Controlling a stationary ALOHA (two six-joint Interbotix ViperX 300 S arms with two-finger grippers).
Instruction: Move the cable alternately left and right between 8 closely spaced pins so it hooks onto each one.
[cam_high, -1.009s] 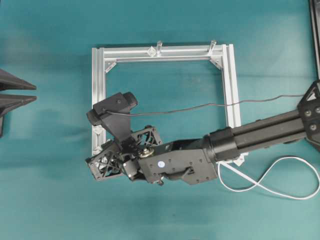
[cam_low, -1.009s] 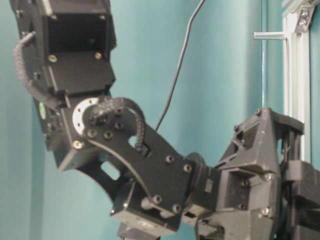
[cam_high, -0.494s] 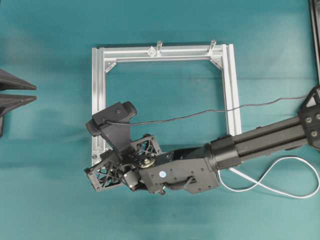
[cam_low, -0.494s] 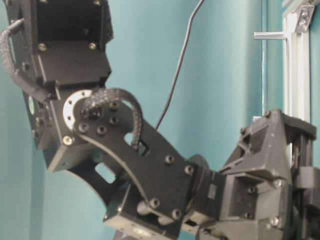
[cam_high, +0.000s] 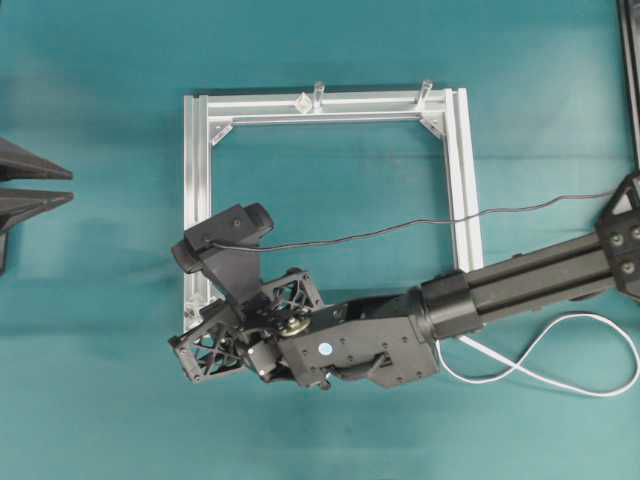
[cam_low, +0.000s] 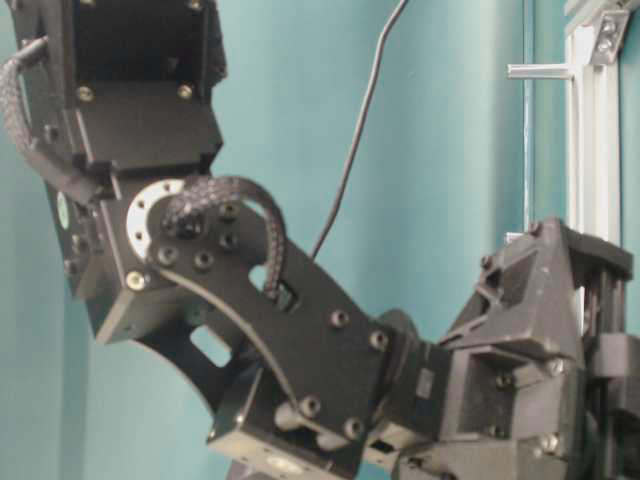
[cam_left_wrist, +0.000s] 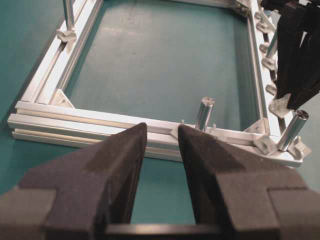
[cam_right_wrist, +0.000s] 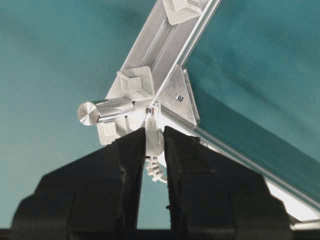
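Right gripper pinches the cable plug at the frame corner, presumably to start weaving; left gripper idles partly open.

- Surface: you have a teal top, plain and matte, filling the overhead view.
- Square aluminium frame: you'll find it lying flat on the surface, near the centre.
- Cable: your white cord lies in a crossing loop on the surface, just beside the frame's lower right corner.
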